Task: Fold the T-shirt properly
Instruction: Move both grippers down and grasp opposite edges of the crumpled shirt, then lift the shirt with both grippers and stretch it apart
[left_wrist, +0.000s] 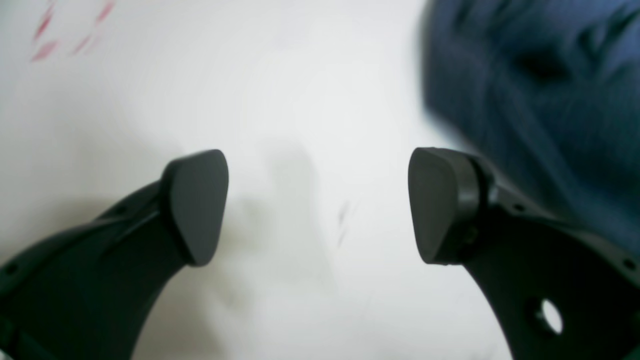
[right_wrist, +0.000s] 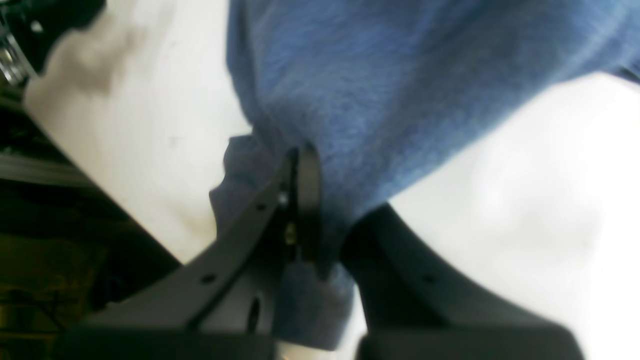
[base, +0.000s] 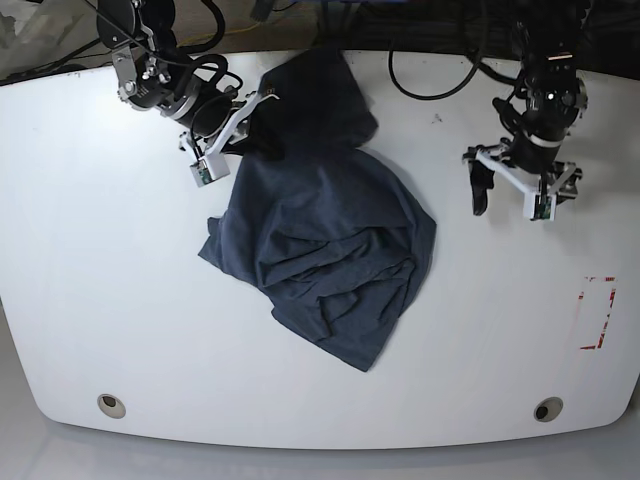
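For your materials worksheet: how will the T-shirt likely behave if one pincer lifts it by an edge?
The T-shirt probably flops: it lies crumpled in soft folds. It likely trails behind, bunching where the right pincer clamps it. Probably light, unlikely to slip.

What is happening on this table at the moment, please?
A two-armed robot is working on folding a T-shirt, which lies crumpled in a heap on the white table, not yet folded. The right gripper is shut on a bunch of the cloth at the far side of the heap. The left gripper is open and empty, over bare table beside the shirt.
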